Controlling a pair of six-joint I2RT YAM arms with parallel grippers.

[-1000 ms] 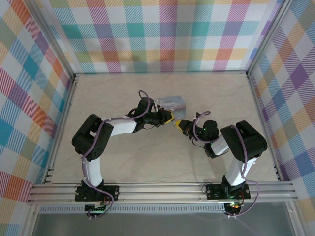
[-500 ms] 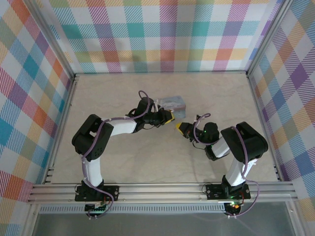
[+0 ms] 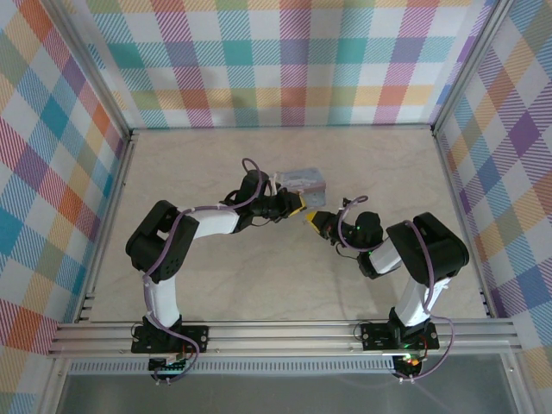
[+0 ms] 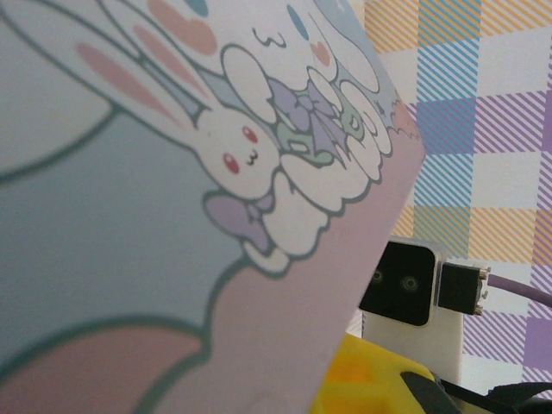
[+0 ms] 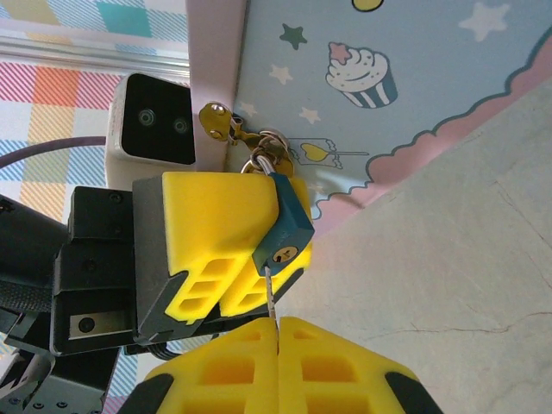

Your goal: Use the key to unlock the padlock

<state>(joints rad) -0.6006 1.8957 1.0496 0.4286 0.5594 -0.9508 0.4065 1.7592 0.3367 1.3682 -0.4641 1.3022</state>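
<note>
Seen from overhead at mid-table, the left gripper (image 3: pixel 297 204) and right gripper (image 3: pixel 317 220) meet tip to tip just beside a pale blue cartoon-printed tin (image 3: pixel 304 181). In the right wrist view, the left gripper's yellow fingers (image 5: pixel 216 228) pinch the small teal padlock (image 5: pixel 286 226), keyhole end towards the camera. The right gripper's jaws are closed on the thin key (image 5: pixel 272 297). Its blade reaches the padlock's keyhole end; whether it is inserted is unclear. A metal ring (image 5: pixel 263 161) sits at the padlock's top, against the tin.

The key (image 5: pixel 272 297) is pinched by the right gripper (image 5: pixel 278 332), tip at the keyhole of the padlock (image 5: pixel 285 226), which is clamped by the left gripper (image 5: pixel 261 259).
</note>
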